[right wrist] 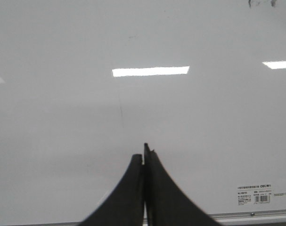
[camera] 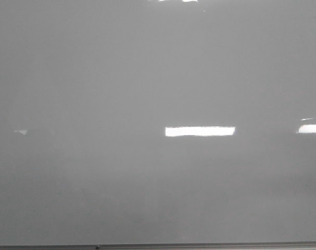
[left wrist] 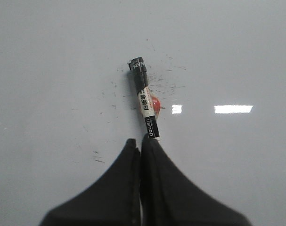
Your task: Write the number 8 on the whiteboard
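The whiteboard (camera: 147, 78) is a glossy pale grey surface that fills the front view; no number 8 shows on it in any view. Neither gripper appears in the front view. In the left wrist view my left gripper (left wrist: 142, 141) is shut and empty; a black and white marker (left wrist: 145, 101) is beyond the fingers. I cannot tell whether its black end touches the board. Small black specks and a red spot (left wrist: 155, 102) lie around the marker. My right gripper (right wrist: 143, 153) is shut and empty over the board (right wrist: 62, 117).
Bright rectangular glare patches (camera: 199, 131) lie on the board. A thin grey edge strip (camera: 199, 245) runs along its near side, also in the right wrist view (right wrist: 256, 215), with a printed label sticker (right wrist: 258, 194) beside it. A faint short stroke (right wrist: 120, 108) marks the board.
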Available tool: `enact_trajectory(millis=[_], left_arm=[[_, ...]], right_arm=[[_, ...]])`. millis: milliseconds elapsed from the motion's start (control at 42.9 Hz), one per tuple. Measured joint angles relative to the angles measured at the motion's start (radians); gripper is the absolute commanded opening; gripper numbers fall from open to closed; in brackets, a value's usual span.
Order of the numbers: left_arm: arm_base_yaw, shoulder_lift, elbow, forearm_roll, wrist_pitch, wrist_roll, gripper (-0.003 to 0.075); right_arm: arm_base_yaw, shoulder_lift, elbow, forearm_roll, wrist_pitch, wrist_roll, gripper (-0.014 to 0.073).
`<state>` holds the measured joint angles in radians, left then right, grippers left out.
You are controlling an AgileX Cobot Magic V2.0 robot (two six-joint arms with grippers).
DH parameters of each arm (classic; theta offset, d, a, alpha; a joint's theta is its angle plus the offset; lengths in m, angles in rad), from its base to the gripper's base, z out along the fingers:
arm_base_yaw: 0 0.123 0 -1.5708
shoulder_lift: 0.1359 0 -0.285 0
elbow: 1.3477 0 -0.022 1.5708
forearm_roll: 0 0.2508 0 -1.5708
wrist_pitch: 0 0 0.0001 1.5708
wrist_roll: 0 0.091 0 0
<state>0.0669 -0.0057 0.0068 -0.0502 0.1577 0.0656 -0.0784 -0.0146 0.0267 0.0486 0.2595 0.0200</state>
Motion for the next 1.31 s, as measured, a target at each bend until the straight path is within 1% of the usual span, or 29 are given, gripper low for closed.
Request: enact_trajectory(millis=[1305], left_arm=[[0.000,0.000,0.000,0.000,-0.008,0.000,-0.0021]], right_arm=[[0.000,0.000,0.000,0.000,-0.016,0.000,-0.0069]])
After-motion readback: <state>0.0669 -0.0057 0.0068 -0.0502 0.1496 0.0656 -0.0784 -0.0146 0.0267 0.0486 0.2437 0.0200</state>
